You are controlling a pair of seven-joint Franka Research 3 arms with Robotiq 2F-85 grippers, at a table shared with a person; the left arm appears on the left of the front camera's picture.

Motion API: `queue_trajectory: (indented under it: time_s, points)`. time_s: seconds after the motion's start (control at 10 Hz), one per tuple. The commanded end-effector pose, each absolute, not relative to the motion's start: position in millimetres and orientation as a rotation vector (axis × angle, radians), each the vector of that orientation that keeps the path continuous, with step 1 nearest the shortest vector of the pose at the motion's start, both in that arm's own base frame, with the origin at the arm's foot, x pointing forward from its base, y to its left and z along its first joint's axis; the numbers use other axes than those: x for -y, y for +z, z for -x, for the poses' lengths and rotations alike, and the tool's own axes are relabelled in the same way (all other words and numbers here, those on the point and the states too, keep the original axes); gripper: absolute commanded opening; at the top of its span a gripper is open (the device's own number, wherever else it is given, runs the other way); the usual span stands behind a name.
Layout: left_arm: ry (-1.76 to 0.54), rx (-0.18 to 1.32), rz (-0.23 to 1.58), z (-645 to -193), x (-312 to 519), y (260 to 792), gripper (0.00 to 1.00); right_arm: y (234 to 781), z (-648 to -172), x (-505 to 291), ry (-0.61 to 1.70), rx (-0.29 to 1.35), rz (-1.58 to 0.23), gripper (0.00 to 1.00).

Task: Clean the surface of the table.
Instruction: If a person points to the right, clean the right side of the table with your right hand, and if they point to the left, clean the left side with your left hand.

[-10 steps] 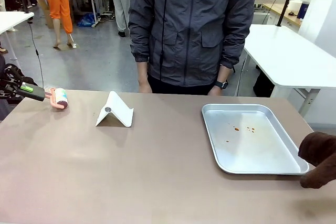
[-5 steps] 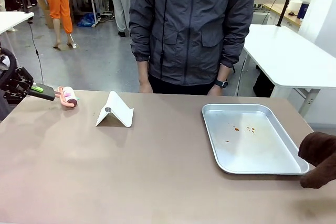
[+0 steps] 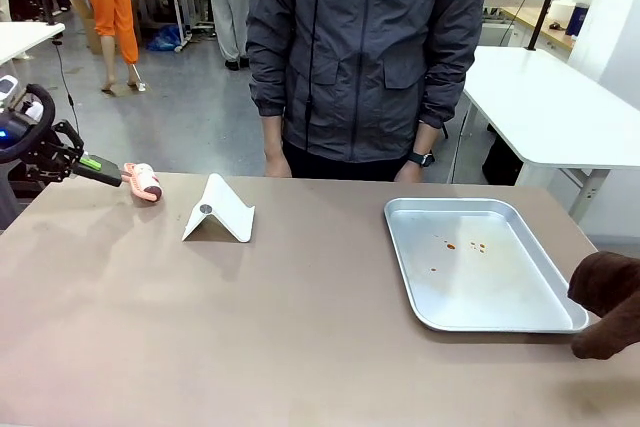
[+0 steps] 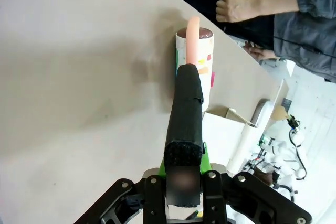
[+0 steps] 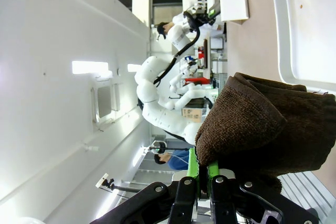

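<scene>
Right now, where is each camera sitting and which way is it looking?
Front view: between the arms, on the robot's side, looking across the table at the person; the left gripper shows at picture left.
Left wrist view: on the left wrist, looking along that gripper, shut on the lint roller, over the table.
Right wrist view: on the right wrist, rolled sideways, looking past the right gripper, shut on the brown cloth, toward the tray.
Shared: front and left wrist views both show the lint roller.
</scene>
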State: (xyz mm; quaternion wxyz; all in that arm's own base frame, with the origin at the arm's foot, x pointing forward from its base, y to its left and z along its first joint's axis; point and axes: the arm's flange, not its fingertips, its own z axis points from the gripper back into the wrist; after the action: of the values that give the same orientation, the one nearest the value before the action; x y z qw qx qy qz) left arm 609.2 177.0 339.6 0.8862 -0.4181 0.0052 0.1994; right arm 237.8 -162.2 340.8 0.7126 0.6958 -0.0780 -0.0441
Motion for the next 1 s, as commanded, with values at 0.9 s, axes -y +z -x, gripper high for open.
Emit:
queue_trajectory:
  time_s: [0.9]
  points:
    - [0.007,0.118,1.264,-302.0,-220.8,482.5,0.22,347.3,-236.3,162.2,-0.104,0.165,-1.538,0.00]
